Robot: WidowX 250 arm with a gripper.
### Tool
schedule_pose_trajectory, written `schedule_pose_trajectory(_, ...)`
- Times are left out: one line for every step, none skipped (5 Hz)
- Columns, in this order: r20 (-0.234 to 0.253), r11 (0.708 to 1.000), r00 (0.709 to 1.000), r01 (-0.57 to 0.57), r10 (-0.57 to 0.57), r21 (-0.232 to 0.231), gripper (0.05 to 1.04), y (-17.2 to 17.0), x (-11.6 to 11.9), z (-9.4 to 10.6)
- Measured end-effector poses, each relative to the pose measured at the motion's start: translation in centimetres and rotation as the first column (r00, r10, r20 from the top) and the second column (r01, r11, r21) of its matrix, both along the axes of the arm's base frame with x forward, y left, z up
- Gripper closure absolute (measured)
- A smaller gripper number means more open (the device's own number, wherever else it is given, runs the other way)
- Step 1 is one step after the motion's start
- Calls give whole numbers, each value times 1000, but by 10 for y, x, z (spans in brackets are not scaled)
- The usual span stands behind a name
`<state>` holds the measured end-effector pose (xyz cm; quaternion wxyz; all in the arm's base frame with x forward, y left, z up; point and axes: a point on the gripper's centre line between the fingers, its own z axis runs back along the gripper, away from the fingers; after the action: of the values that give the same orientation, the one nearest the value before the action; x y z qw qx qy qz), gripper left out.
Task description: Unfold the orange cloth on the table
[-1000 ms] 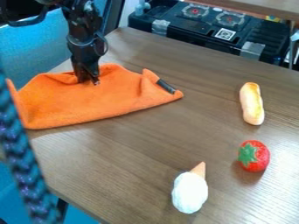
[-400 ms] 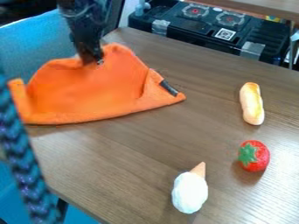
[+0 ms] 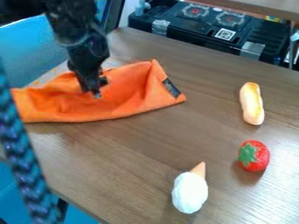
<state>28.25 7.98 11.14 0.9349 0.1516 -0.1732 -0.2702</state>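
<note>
The black gripper [image 3: 95,92] hangs from the upper left over the orange cloth [image 3: 125,98], its tip against the cloth's middle. Folds of fabric rise on both sides of it, and the far part of the cloth lies behind it. The cloth spreads over the table's left side, its right end coming up to a peak with a dark tag [image 3: 172,88] below. Whether fabric is pinched at the tip cannot be made out.
On the wooden table [image 3: 134,162] are a bread roll [image 3: 252,103] at right, a strawberry [image 3: 254,155] below it and an ice cream cone [image 3: 190,190] near the front. A braided blue cord [image 3: 24,170] crosses the left edge. A black case [image 3: 204,28] stands beyond the table.
The gripper rose with the cloth's raised middle, then came down and toward the camera. The cloth's far edge has folded over and its right end now stands up in a peak.
</note>
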Motion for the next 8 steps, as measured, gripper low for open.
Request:
schedule_pose_trajectory(-55, 997, 998, 14, -10, 78, 1028, -12, -22, -28)
schedule_pose_trajectory(-102, 991, 995, 32, -18, 132, 1028, -20, -40, -46)
schedule_pose_trajectory(-157, 991, 987, 51, -32, 120, 1028, -29, -57, -51)
schedule_pose_trajectory(-188, 996, 981, 57, -43, 70, 1028, -37, -70, -40)
schedule_pose_trajectory(-212, 997, 975, 66, -58, 33, 1028, -46, -80, -32)
schedule_pose_trajectory(-246, 998, 968, 59, -58, -1, 1028, -52, -88, -27)
schedule_pose_trajectory(-301, 998, 952, 41, -55, -54, 1028, -59, -87, -24)
schedule_pose_trajectory(-354, 996, 935, -5, -28, -92, 1028, -69, -88, -25)
